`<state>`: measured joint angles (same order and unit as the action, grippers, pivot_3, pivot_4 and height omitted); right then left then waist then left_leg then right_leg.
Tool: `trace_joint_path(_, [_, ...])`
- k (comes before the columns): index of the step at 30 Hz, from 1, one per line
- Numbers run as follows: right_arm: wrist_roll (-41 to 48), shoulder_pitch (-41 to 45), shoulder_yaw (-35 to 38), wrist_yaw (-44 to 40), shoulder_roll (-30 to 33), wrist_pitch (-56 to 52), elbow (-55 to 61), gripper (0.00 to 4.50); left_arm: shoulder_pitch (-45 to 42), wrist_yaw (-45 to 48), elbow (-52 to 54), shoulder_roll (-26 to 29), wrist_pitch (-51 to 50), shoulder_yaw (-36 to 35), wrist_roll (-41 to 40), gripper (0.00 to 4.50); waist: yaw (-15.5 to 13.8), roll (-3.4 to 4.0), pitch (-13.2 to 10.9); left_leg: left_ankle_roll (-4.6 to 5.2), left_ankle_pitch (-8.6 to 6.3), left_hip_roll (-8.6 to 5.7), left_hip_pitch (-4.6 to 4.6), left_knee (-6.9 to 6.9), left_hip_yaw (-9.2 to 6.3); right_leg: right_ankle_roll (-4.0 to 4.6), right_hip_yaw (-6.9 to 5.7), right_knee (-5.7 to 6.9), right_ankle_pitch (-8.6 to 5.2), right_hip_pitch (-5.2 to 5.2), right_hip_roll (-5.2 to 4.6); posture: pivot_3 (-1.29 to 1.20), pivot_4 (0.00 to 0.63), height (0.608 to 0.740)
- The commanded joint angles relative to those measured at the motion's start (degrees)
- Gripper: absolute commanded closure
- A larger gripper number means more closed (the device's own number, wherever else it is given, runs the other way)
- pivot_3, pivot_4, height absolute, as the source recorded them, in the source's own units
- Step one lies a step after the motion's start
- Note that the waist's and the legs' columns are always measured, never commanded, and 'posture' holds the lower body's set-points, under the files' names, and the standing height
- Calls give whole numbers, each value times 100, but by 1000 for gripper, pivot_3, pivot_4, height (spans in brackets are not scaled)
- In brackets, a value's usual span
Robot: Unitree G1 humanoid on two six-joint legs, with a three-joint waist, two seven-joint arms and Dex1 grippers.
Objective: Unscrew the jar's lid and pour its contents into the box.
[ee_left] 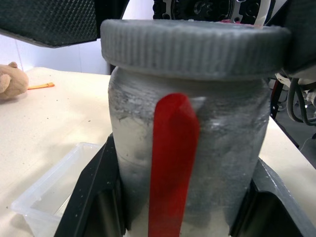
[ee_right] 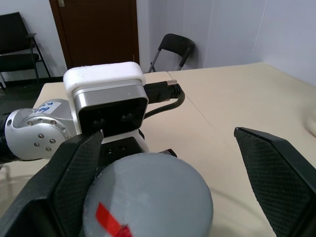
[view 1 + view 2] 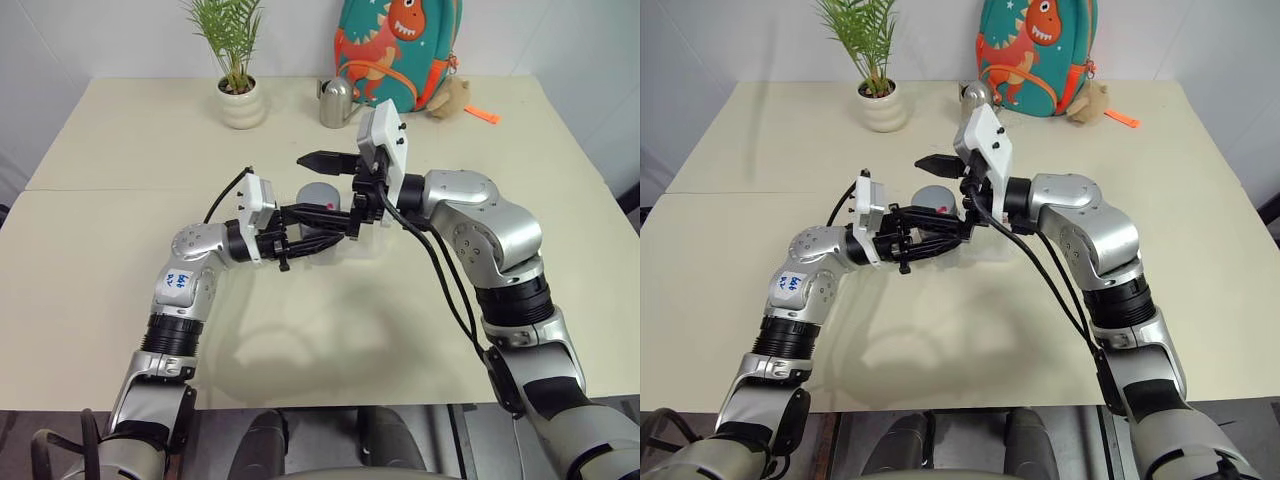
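My left gripper (image 3: 320,228) is shut on the body of the silvery-grey jar (image 1: 187,148), holding it upright above the table. A red strip runs down the jar's side. The grey ribbed lid (image 1: 195,44) sits on the jar, with a small red mark on top (image 2: 111,219). My right gripper (image 3: 330,195) is open and reaches in from the right, its fingers (image 2: 276,168) standing wide apart on either side of the lid (image 2: 148,192). The clear plastic box (image 1: 54,187) lies on the table below and beyond the jar. The contents are hidden inside the jar.
Along the table's far edge stand a potted plant (image 3: 240,95), a shiny metal watering can (image 3: 337,103), a dinosaur backpack (image 3: 400,50) and a plush toy (image 3: 452,98) next to a small orange piece (image 3: 482,114). A seam crosses the table (image 3: 120,188).
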<state>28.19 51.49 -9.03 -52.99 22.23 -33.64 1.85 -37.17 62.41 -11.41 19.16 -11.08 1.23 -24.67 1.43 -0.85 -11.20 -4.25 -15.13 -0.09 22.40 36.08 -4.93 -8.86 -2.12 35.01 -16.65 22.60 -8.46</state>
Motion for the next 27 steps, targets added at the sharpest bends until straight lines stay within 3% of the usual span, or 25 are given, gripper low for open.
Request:
trace_joint_path(1, [-120, 73, 383, -61, 320, 193, -224, 36, -32, 68, 360, 26, 69, -43, -127, 2562, 0, 0, 0, 0, 0, 0, 0, 0, 0, 0, 0, 0, 0, 0, 0, 0, 150, 740])
trace_joint_path(15, [510, -393, 1299, -748, 1419, 76, -288, 36, 44, 29, 364, 100, 165, -50, -31, 2562, -85, -1, -1, 3, -2, 1, -1, -2, 15, -1, 7, -9, 0, 0, 0, 0, 150, 740])
trace_joint_path(22, [818, -319, 1016, -570, 917, -252, 437, 36, -22, 29, 280, 149, 201, -62, -27, 2562, -88, -1, -1, 2, -2, 1, -2, 2, 16, -2, 8, -4, 1, 0, 0, 0, 150, 740])
trace_joint_path(27, [435, -159, 423, -124, 311, -174, 734, 36, -50, 41, 265, 153, 200, -29, -10, 2562, -97, -1, -1, 2, -1, 1, -3, 3, 15, -2, 9, -1, 1, 1, 0, 0, 150, 740])
